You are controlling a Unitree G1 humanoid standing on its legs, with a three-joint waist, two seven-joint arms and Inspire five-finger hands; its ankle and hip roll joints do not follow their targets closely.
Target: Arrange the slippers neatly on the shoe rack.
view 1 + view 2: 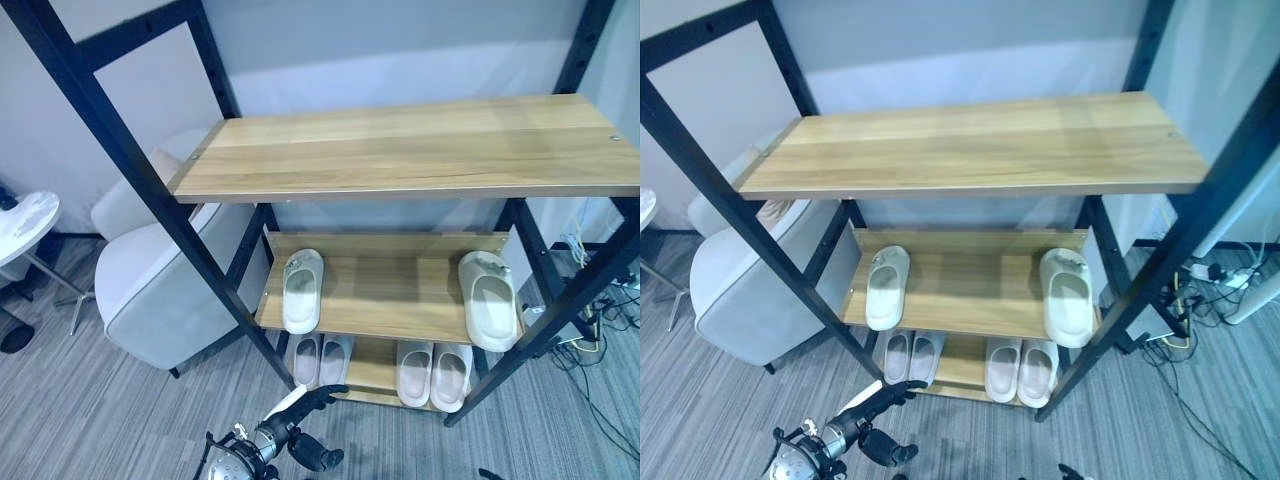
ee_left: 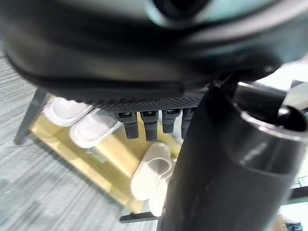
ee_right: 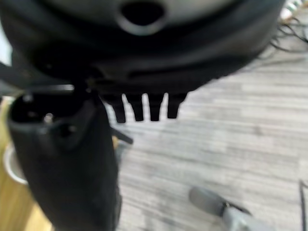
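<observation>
My left hand [image 1: 300, 402] hangs low before the shoe rack [image 1: 400, 150], fingers straight, holding nothing; my right hand [image 3: 144, 103] is relaxed over the floor. Six slippers: two lie well apart on the middle shelf [image 1: 390, 290], lengthwise front to back, and four on the bottom shelf [image 1: 372, 372]. An armchair [image 1: 150, 290] stands left.

6 slippers [image 1: 302, 290], 1 shoe rack [image 1: 400, 150], 1 armchair [image 1: 150, 290].
</observation>
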